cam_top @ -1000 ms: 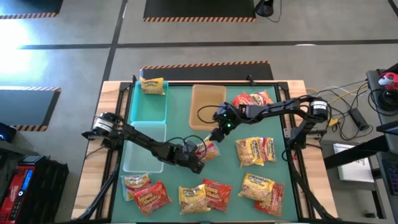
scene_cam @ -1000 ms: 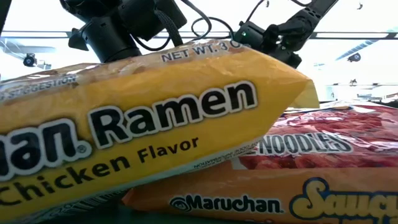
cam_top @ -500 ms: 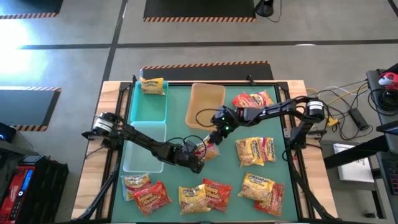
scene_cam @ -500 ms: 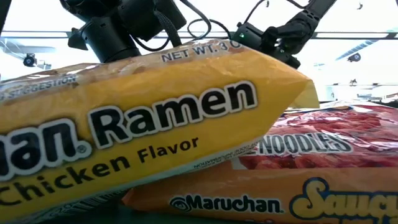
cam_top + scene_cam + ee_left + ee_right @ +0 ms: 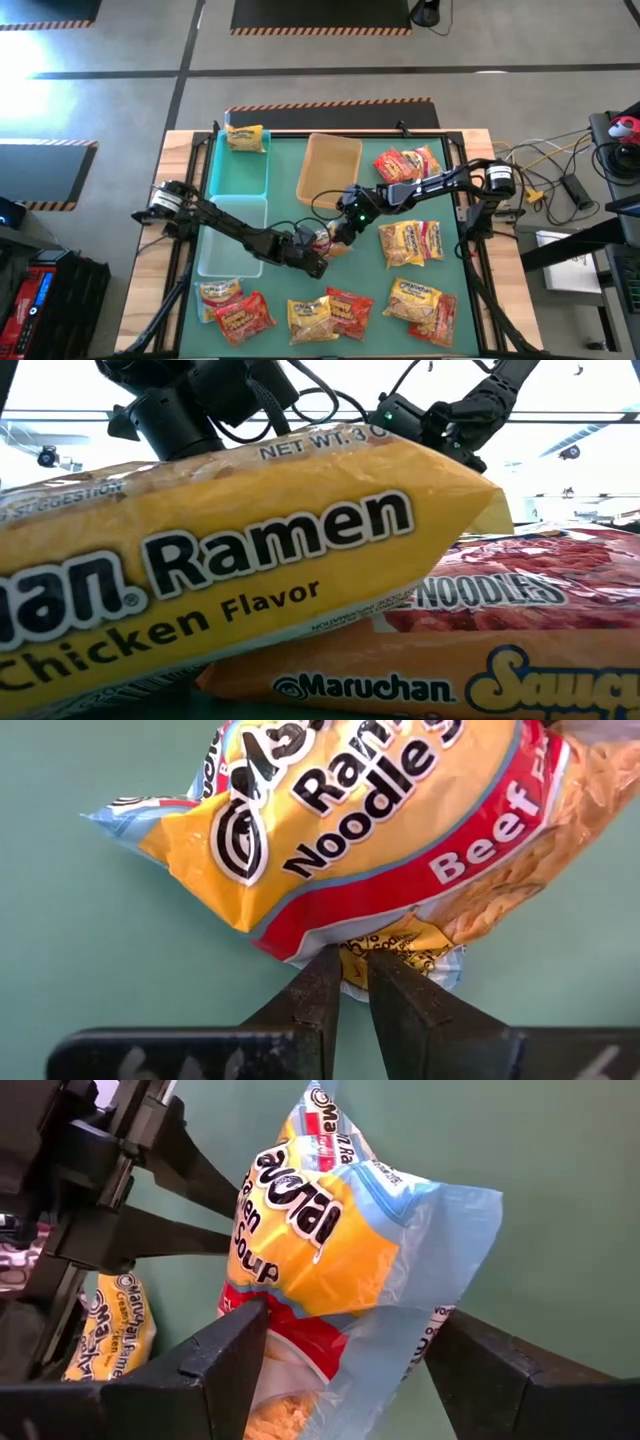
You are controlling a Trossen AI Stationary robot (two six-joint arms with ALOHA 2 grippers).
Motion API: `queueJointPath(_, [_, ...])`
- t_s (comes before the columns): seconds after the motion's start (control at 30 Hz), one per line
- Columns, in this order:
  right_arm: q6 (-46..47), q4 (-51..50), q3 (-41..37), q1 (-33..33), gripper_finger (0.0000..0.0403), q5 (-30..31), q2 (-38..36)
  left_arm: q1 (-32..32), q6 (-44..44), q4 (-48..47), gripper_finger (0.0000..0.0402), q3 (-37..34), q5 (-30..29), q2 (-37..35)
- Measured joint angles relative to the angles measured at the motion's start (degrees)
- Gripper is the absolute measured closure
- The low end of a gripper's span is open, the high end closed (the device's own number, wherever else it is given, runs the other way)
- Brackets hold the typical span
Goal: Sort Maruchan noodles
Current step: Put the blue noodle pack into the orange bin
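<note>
left gripper [image 5: 352, 970] is pinching the bottom edge of a beef ramen packet [image 5: 334, 240] near table [image 5: 290, 200] centre. right gripper [image 5: 345, 1350], fingers spread, is straddling the same packet from 2 o'clock.

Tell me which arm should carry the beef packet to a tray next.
Probably the left: its gripper is pinched on the beef packet edge, while the right gripper is open around it.
</note>
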Motion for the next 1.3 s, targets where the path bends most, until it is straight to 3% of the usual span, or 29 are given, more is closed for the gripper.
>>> queueJointPath(0.57, [0.1,0.3,0.1,0.0,0.0249,-0.4,-0.1,-0.8,0.0,0.3,0.0363,0.0,-0.4,-0.1])
queueJointPath(0.87, [-0.1,-0.3,0.1,0.0,0.0295,-2.0,-0.9,-1.3,0.6,-1.3,0.0330,-0.1,2.1,-2.0])
queueJointPath(1.03, [-1.2,-1.1,0.1,-0.3,0.0307,-2.1,-2.2,-1.6,1.7,-2.2,0.0319,-0.2,3.4,-3.3])
queueJointPath(1.3, [-2.7,-3.3,0.1,-1.0,0.0308,-2.4,-3.3,-2.2,5.0,-4.8,0.0319,-0.1,0.1,-8.0])
